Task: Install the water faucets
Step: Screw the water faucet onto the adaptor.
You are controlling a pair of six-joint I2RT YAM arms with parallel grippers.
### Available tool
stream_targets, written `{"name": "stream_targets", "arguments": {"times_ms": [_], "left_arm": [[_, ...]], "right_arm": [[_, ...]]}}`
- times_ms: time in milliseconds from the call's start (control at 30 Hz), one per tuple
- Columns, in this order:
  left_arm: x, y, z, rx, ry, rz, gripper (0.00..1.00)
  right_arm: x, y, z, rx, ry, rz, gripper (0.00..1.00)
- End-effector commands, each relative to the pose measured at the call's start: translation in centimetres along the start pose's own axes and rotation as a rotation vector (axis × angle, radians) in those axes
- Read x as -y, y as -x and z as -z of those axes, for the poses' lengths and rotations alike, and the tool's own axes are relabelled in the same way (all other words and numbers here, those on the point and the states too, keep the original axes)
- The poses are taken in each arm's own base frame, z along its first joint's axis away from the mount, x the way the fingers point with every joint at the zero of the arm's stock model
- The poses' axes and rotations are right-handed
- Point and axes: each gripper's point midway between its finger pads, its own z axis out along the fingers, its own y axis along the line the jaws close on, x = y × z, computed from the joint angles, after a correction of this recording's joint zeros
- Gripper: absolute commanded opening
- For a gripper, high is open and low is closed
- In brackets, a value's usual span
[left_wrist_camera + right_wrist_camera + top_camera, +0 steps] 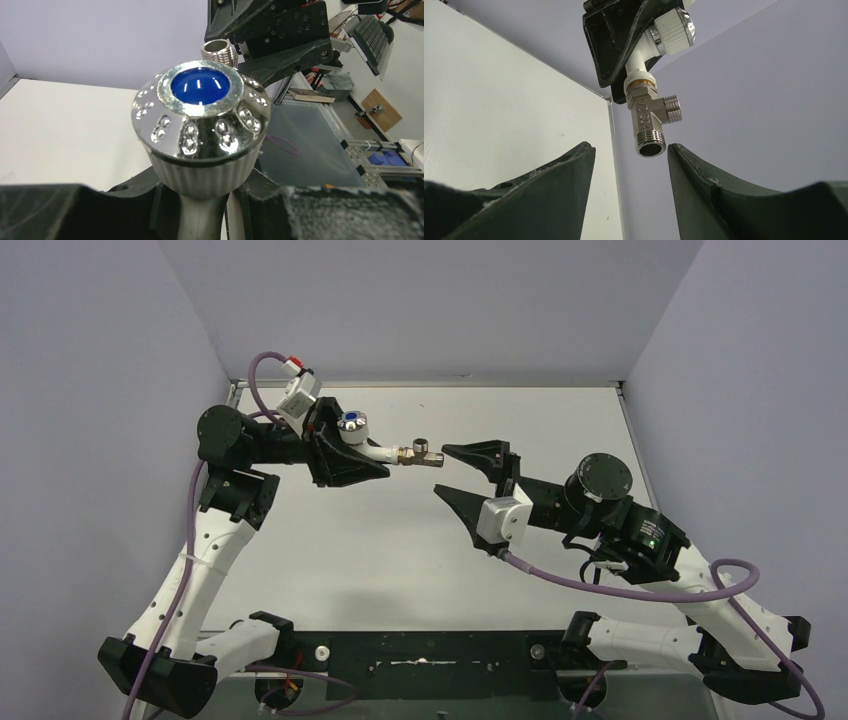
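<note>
Water faucet [374,446]: where do you have it?
— Upper left of centre, top view; your left gripper [352,448] clamps its white body, chrome knob [200,107] up, threaded fitting [418,451] at its tip.
Your right gripper [441,470]?
— Jaws apart, holding nothing, just right of that fitting.

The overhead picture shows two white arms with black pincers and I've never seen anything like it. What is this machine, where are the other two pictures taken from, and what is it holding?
It is two robot arms bolted at the near edge of a white table. The overhead view looks down from behind them; the other two come from a camera on each wrist. The left claw is shut on a small water faucet: white body, shiny knob with a blue dot, and a metal threaded fitting at its end. The right claw is open, pointing at that fitting without touching it.
</note>
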Motion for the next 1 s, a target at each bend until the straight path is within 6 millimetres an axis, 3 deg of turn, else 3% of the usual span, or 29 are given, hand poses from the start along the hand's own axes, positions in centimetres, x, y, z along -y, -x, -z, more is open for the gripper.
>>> {"name": "stream_targets", "arguments": {"times_ms": [0, 433, 967], "left_arm": [[1.2, 2.6, 0.0, 0.053, 0.010, -0.093, 0.00], [1.5, 1.9, 0.1, 0.015, -0.027, -0.074, 0.00], [1.5, 1.7, 0.1, 0.009, -0.032, -0.065, 0.00]], "right_arm": [[2.7, 1.7, 0.7, 0.031, -0.077, 0.079, 0.56], [3.0, 2.0, -0.4, 0.046, -0.054, 0.127, 0.52], [2.4, 1.8, -0.6, 0.051, -0.048, 0.061, 0.19]]}}
